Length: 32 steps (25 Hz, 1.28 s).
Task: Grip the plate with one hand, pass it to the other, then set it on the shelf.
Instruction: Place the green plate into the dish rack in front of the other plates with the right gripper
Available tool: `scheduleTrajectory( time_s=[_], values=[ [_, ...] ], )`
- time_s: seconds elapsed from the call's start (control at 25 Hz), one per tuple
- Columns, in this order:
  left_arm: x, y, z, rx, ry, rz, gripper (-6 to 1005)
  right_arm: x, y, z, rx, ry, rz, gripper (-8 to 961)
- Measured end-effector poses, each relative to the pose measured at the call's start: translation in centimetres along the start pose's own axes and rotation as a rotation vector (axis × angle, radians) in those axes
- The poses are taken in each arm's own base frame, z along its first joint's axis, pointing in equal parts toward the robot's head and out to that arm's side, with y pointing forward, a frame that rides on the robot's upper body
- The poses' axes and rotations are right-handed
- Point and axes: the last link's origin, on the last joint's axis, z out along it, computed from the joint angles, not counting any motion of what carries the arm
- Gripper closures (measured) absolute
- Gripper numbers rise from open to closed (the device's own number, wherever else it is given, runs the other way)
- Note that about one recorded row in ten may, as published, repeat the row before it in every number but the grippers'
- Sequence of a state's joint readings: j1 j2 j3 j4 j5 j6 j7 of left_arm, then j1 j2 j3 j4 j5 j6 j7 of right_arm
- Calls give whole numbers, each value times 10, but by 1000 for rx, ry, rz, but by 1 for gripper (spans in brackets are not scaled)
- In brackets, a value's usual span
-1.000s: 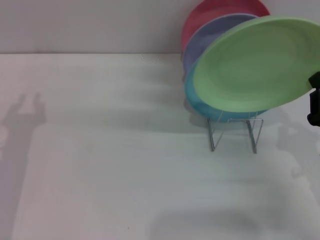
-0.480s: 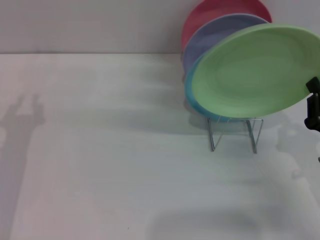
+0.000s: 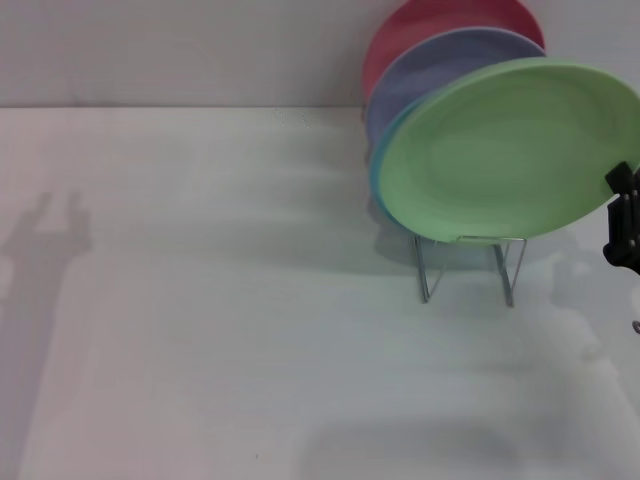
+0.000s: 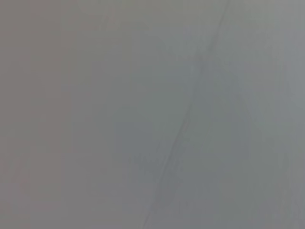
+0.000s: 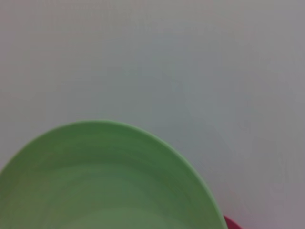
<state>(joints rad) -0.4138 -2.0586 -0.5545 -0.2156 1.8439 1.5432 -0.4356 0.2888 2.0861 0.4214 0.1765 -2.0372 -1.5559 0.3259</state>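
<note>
Right pincer (image 3: 622, 225), black, shows only at the head view's right edge, touching the rim of the round pale green plastic plate (image 3: 505, 150); whether it pinches that rim I cannot tell. That plate leans tilted over the low silver wire rack (image 3: 468, 268) on the white tabletop (image 3: 220, 330), before lilac (image 3: 430, 65) and red plates (image 3: 420, 25). Handover looks done; seating and release remain. Left pincer is out of view.
</note>
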Motion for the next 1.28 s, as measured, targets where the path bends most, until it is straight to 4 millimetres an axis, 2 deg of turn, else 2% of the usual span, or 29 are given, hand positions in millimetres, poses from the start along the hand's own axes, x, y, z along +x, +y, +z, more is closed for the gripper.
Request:
scheduleTrajectory(
  time_s=[0.36,1.16,1.28],
  values=[
    [1,-1,-3,-5,-1,-20,630,3,-2,-8,20,19,-4,935],
    [6,-3,-15,-15,19,-43,626,9,-3,-4,29,58,-8,934],
    [6,-3,-15,-16,21,-43,625,9,-3,-4,27,62,-8,888]
  ],
)
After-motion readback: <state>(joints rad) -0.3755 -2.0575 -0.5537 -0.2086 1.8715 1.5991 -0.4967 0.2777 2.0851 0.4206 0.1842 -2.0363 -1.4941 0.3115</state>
